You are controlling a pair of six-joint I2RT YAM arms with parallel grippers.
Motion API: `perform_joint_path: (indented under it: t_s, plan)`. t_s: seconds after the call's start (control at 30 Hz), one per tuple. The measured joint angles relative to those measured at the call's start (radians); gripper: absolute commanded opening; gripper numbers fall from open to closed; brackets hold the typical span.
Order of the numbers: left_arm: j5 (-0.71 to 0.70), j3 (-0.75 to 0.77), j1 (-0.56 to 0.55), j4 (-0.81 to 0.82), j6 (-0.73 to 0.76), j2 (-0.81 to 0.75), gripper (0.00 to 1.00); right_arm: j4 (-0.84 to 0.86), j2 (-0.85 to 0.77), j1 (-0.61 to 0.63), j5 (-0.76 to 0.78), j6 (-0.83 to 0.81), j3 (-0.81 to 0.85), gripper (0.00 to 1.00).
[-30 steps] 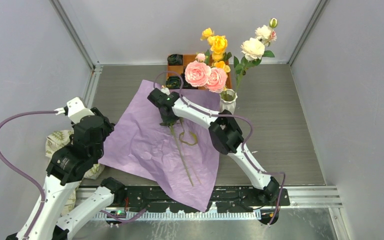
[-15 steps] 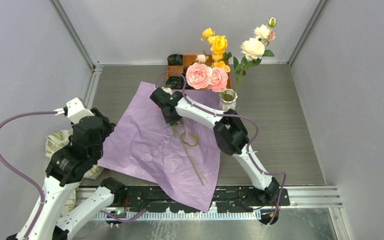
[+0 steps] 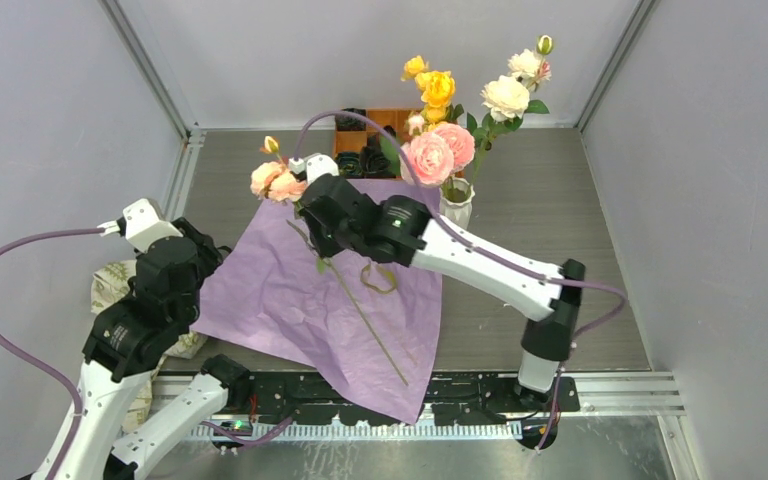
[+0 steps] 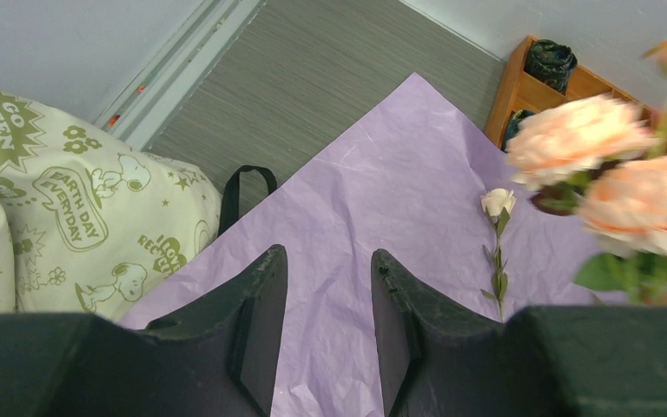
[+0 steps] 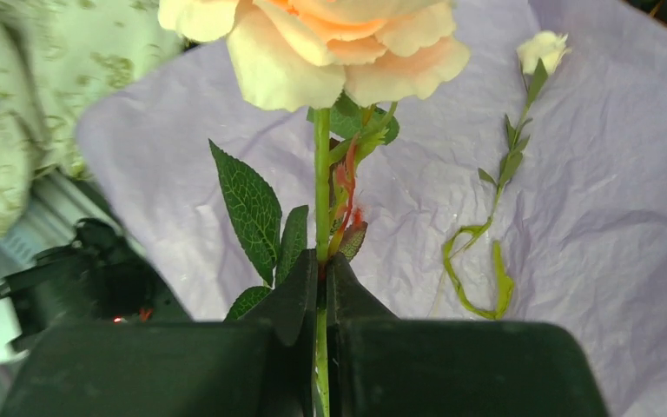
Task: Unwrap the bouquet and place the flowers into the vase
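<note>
The bouquet's purple paper [image 3: 290,290] lies spread flat on the table. My right gripper [image 3: 315,218] hangs above its far edge, shut on the green stem of a peach rose [image 3: 278,182]. In the right wrist view the fingers [image 5: 291,295] pinch that stem just under its leaves, with the head [image 5: 313,43] above. The stem's tail slants down toward the paper's near corner. The white vase [image 3: 457,205] holds pink [image 3: 430,155], yellow [image 3: 437,88] and cream flowers [image 3: 505,97]. My left gripper [image 4: 328,256] is open over the paper's left side, holding nothing.
A thin stem with a small white bud [image 4: 498,201] and a curled green end [image 5: 478,278] lies on the paper. An orange compartment tray [image 3: 400,115] stands behind the vase. A beige printed cloth bag [image 3: 110,285] sits by the left arm. Grey walls close in on three sides.
My right gripper has shut on the peach rose's stem and lifted it off the paper, up and to the left. The left arm has shifted slightly.
</note>
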Motion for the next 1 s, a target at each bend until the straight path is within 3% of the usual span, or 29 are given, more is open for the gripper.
perform_joint_path:
  t_s: [0.4, 0.6, 0.8, 1.0]
  plan:
    - [0.011, 0.014, 0.0, -0.004, -0.008, 0.0, 0.41, 0.098, -0.507, 0.203, 0.192, -0.165, -0.195, 0.01]
    - [0.03, 0.014, 0.0, -0.003, -0.02, 0.009, 0.41, 0.245, -0.812, 0.216, 0.333, -0.301, -0.35, 0.01]
    - [0.047, 0.014, 0.0, -0.001, -0.029, 0.027, 0.4, 0.467, -1.009, 0.214, 0.496, -0.504, -0.48, 0.01]
    - [0.072, 0.006, 0.0, 0.013, -0.035, 0.046, 0.39, 0.898, -1.061, 0.212, 0.627, -0.822, -0.692, 0.01]
